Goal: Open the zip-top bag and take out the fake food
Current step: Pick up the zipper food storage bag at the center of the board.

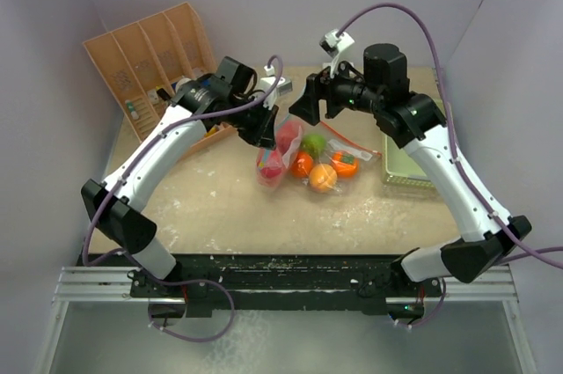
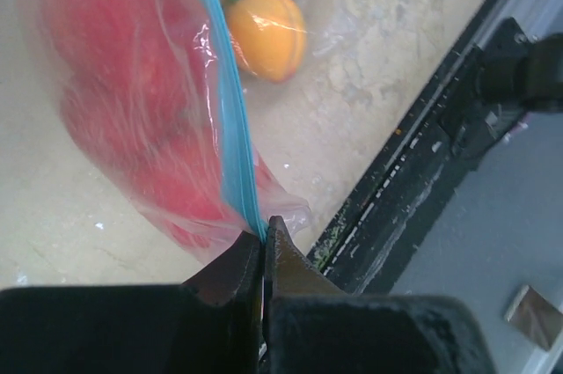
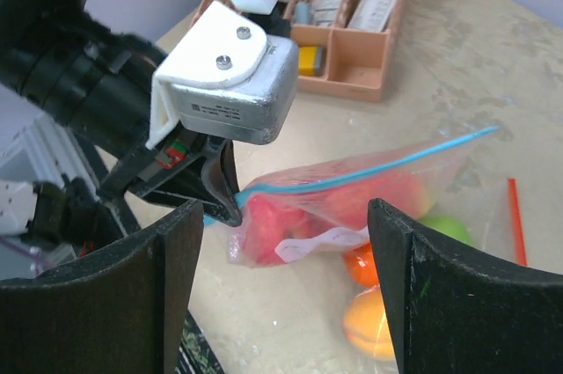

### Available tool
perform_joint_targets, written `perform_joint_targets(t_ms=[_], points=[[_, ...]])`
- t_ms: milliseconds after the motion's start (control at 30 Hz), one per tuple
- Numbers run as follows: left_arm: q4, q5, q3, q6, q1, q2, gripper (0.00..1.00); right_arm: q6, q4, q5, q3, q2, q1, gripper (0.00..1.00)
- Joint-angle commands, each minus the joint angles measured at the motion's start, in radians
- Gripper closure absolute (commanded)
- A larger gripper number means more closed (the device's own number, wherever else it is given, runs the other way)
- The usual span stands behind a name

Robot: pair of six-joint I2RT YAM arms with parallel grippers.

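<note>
orange and green fake food [image 1: 323, 178] lies on the counter [image 1: 220, 207]; behind it the left claw [image 2: 266, 233] pinches the bag [image 2: 132, 128] by its blue zip corner, lifting red fruit [image 2: 114, 57] inside, likely so the wide-spread right claw [image 3: 286, 209] can take the other lip.

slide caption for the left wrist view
Left fingers pinch the blue zip of the bag; red fruit inside, orange fruit beyond.

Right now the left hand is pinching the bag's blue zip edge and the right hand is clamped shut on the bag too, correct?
No. The right hand is open, its fingers spread wide and gripping nothing; the right wrist view shows it. The left hand does pinch the blue zip edge of the zip-top bag.
</note>
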Motion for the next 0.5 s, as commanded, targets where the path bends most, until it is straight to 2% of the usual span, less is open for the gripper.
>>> perform_joint_targets(t_ms=[0,200,467], points=[[-0.028,0.223,0.022,0.1,0.027,-0.047,1.0,-0.116,0.003,-0.144,0.035,0.002,-0.001,0.24],[-0.046,0.358,0.005,0.134,0.079,-0.088,1.0,-0.238,-0.012,-0.206,0.02,0.001,-0.001,0.25],[-0.083,0.58,0.031,0.176,0.169,-0.123,1.0,-0.307,0.056,-0.398,-0.005,0.007,-0.001,0.19]])
